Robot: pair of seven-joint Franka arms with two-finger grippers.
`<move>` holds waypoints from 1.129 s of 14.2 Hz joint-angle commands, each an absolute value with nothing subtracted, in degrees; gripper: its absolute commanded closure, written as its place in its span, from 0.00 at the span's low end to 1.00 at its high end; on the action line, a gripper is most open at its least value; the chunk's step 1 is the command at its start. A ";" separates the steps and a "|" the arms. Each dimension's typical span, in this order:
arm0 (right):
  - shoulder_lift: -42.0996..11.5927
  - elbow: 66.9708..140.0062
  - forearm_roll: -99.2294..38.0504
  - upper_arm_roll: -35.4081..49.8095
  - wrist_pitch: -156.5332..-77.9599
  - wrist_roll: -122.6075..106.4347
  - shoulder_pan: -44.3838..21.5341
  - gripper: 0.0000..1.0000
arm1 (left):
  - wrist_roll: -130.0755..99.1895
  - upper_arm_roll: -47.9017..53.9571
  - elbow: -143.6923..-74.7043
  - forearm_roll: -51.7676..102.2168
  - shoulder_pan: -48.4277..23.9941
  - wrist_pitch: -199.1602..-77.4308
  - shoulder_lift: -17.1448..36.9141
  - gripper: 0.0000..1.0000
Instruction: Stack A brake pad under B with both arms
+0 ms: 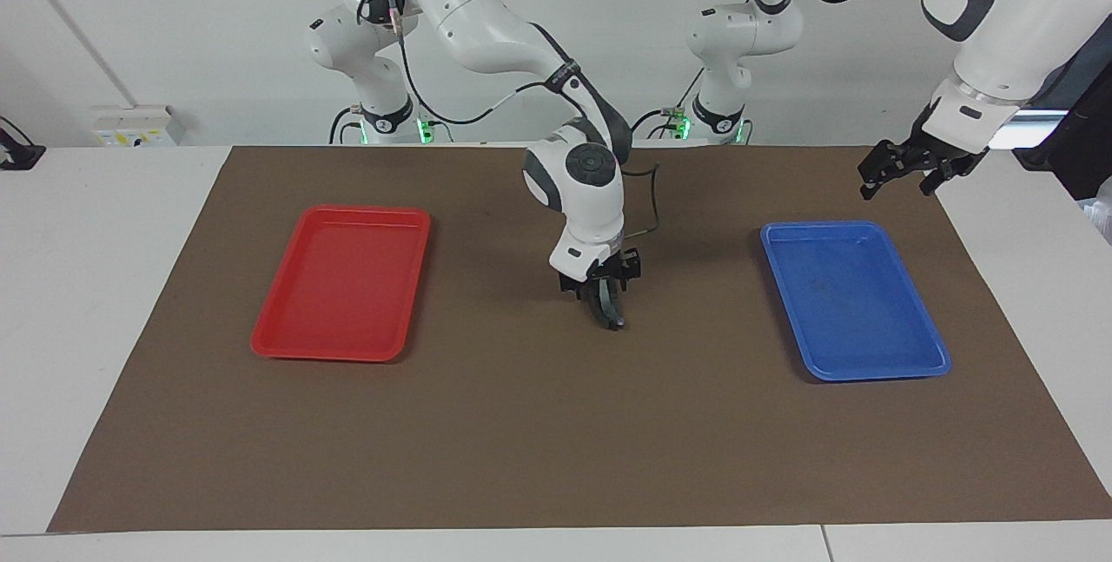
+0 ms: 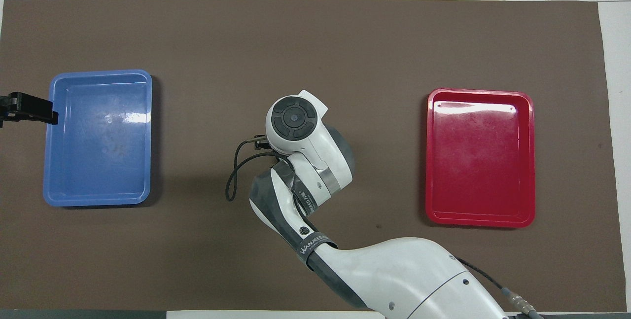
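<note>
My right gripper (image 1: 605,297) is down at the middle of the brown mat (image 1: 521,440), between the two trays. It is opening around a narrow, dark, curved brake pad with a grey strip (image 1: 608,312), which looks like B; the pad's lower end is at or just above the mat. In the overhead view the right arm's wrist (image 2: 296,122) covers the gripper and the pad. The short dark grey pad A shows in neither view. My left gripper (image 1: 895,175) is open and empty, up in the air off the blue tray's corner at the left arm's end, and it also shows in the overhead view (image 2: 29,108).
An empty red tray (image 1: 269,340) lies toward the right arm's end of the mat, also in the overhead view (image 2: 530,161). An empty blue tray (image 1: 938,353) lies toward the left arm's end, also in the overhead view (image 2: 49,161). A black cable (image 2: 231,181) loops off the right wrist.
</note>
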State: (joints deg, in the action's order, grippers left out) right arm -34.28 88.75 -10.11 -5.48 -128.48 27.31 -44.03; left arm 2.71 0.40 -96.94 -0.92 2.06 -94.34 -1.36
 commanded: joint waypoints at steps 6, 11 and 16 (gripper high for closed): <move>-15.49 90.79 -5.19 -6.77 -108.32 26.28 -30.09 0.00 | 3.25 0.62 -96.77 -1.14 2.81 -93.34 -1.41 0.00; -5.38 90.79 -2.03 -6.77 -93.62 8.91 -14.44 0.00 | 3.25 0.62 -96.77 -1.14 2.72 -93.43 -1.41 0.00; -0.79 90.26 0.26 -6.77 -87.02 -3.50 -4.23 0.00 | 3.25 0.62 -96.77 -1.14 2.72 -93.43 -1.41 0.00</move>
State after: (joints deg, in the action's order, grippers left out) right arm -1.93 88.70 -1.06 -7.93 -87.25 -0.24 -6.75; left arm 2.71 0.37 -96.94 -0.92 2.15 -94.34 -1.36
